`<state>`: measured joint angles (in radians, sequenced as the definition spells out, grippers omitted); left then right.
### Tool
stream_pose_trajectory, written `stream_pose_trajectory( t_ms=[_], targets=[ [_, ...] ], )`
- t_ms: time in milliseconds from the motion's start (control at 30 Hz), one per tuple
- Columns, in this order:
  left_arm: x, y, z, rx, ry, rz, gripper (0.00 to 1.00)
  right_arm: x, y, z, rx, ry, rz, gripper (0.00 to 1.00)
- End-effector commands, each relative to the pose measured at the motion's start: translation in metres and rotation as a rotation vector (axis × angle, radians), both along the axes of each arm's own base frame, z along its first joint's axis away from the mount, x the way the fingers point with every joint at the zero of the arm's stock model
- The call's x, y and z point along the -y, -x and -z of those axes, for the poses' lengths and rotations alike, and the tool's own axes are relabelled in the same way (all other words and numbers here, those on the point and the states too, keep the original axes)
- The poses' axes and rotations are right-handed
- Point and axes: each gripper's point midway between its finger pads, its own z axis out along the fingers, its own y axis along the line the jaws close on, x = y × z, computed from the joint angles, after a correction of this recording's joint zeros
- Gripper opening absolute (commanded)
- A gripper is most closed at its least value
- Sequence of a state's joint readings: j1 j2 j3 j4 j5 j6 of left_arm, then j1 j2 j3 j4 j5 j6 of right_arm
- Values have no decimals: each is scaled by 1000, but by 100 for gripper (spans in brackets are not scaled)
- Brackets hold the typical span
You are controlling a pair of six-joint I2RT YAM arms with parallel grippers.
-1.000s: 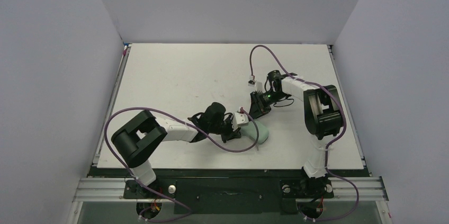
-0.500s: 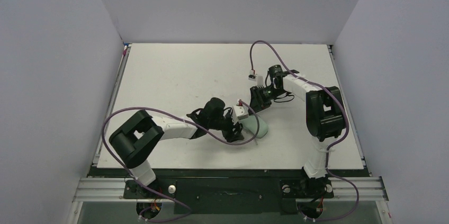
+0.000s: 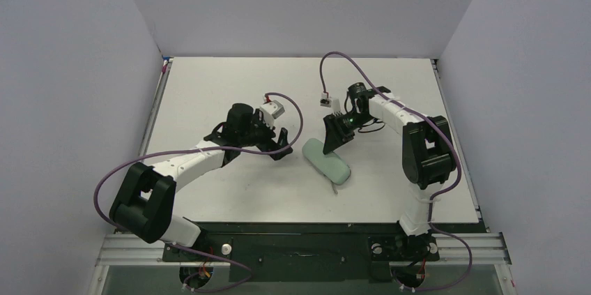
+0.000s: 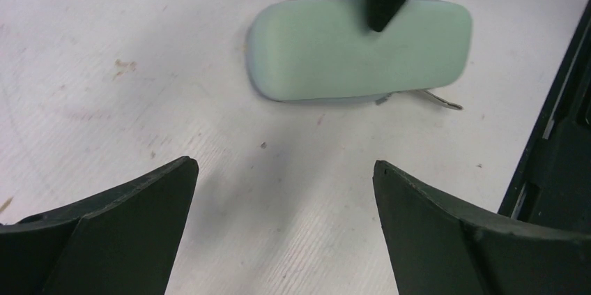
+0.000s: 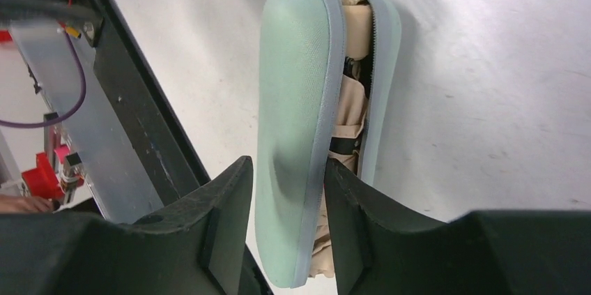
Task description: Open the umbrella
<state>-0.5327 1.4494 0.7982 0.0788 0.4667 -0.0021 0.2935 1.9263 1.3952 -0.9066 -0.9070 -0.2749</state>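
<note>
Wht tbl [image 3: 230,86]: umbrella [image 5: 354,93] w/in mint case [image 5: 296,100]

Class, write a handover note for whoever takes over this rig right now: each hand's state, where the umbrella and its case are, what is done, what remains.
Left hand: open, empty, apart from the green case, to its left.
Right hand: part open on the case at one end, fingers either side of one shell.
Umbrella: folded inside the case, tan fabric showing through the part-open seam. The case lies on the table.
Done: case cracked open.
Left: open the case fully, take the umbrella out, open it.
</note>
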Motion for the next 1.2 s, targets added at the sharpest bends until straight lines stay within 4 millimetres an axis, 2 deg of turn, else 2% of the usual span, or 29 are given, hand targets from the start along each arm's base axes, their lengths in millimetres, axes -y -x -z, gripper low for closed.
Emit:
stream_pose_trajectory(
  t_ms=[0, 100, 233, 433, 567, 767, 833, 967, 1067, 1167],
  targets=[
    [-23, -33, -20, -76, 37, -219, 97, -22, 21, -38, 84, -75, -108, 38],
    [-35, -45, -24, -89, 80, -307, 97, -30, 28, -48, 125, -79, -147, 38],
    [-34, -50, -28, -122, 118, -353, 97, -41, 39, -53, 152, -81, -190, 39],
    [-27, -51, -14, -250, 141, -407, 97, -54, 60, -43, 157, -78, -235, 39],
    [-10, -38, 2, -347, 137, -341, 98, -62, 72, -34, 166, -71, -238, 39],
    [13, -6, 32, -473, 84, -236, 75, -71, 72, -28, 208, -64, -193, 40],
    [16, 5, 40, -487, 67, -212, 69, -72, 69, -28, 221, -65, -167, 41],
    [7, 22, 60, -534, 21, -215, 54, -69, 62, -44, 242, -88, -109, 43],
    [0, 30, 71, -550, -7, -220, 47, -55, 49, -56, 274, -89, -43, 49],
    [-3, 33, 78, -554, -26, -217, 42, -34, 39, -53, 316, -59, -2, 53]
  ],
)
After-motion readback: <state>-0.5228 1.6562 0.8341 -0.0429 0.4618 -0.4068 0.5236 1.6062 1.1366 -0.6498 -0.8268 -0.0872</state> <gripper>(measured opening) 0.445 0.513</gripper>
